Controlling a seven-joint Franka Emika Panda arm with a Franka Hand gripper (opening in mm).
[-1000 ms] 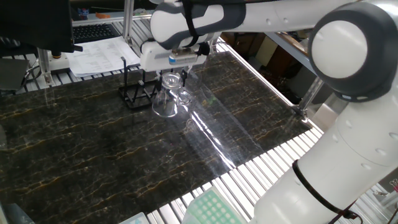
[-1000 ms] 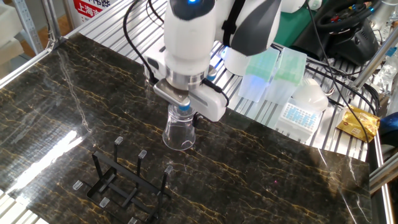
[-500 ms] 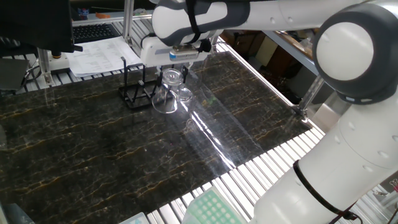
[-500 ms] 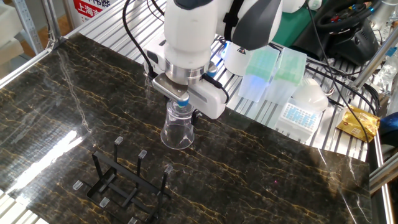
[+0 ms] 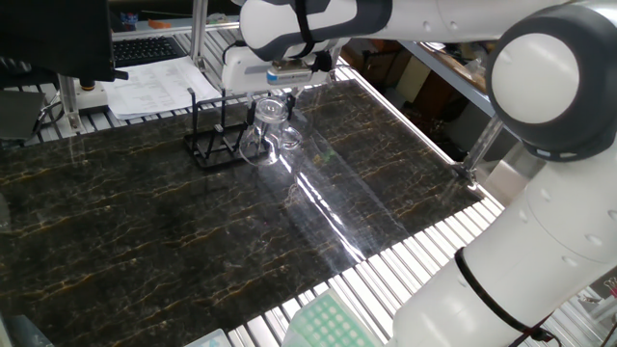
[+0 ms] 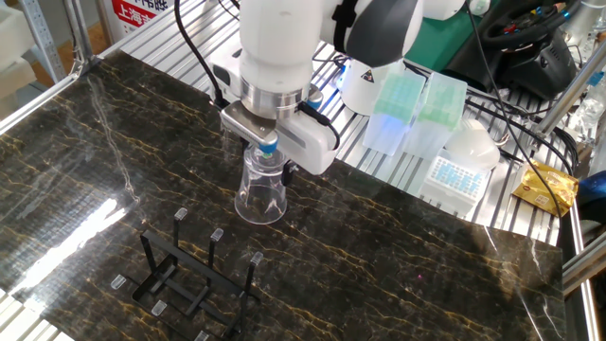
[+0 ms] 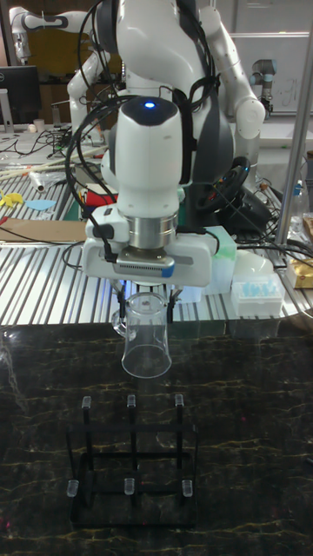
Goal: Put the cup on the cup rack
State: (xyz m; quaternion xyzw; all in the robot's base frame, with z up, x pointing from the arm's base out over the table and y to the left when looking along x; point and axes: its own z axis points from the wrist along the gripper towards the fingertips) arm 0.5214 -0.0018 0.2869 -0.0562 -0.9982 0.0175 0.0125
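The pincer (image 7: 148, 300) is clamped on the upturned cup (image 7: 146, 334), carrying it. The rack (image 7: 130, 460) stands below, just ahead; next, line the mouth over a peg and lower.

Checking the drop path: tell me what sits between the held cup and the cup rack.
Nothing. In the tall fixed view the cup, upside down in the claw, hangs above the cup rack with only bare dark tabletop between.

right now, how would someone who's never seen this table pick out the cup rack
On the dark marbled table, look below the white arm's end effector, which holds a clear glass mug upside down. The cup rack is the black wire stand with clear-capped upright pegs.
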